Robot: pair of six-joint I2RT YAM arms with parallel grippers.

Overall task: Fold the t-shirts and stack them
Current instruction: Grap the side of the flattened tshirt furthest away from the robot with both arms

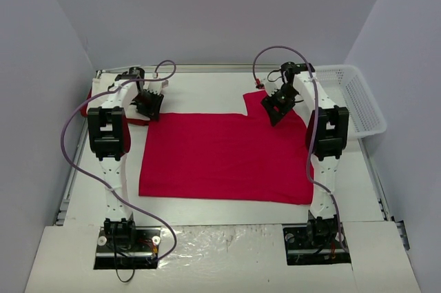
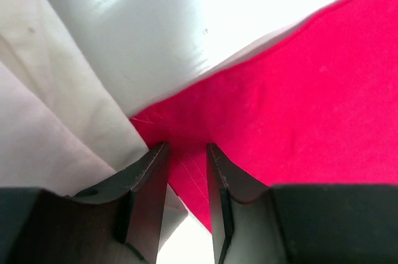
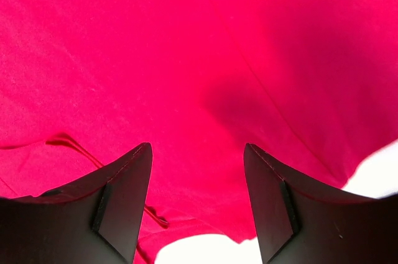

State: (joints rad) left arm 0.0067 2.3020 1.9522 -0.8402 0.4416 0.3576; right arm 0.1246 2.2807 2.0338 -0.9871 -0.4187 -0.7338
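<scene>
A large red t-shirt (image 1: 227, 158) lies spread flat on the white table (image 1: 207, 93). My left gripper (image 1: 148, 105) is at its far left corner. In the left wrist view the fingers (image 2: 152, 177) stand a narrow gap apart with the red hem (image 2: 186, 164) between them, not pinched. My right gripper (image 1: 279, 107) is low over the shirt's far right part, near the notch in its far edge. It is wide open (image 3: 198, 152) with red cloth (image 3: 186, 59) under it. A white cloth (image 2: 43, 109) lies just left of the left gripper.
A white plastic lattice basket (image 1: 358, 96) stands at the far right, beside the right arm. A bit of another red cloth (image 1: 85, 108) shows at the far left edge behind the left arm. Grey walls close in the table on three sides.
</scene>
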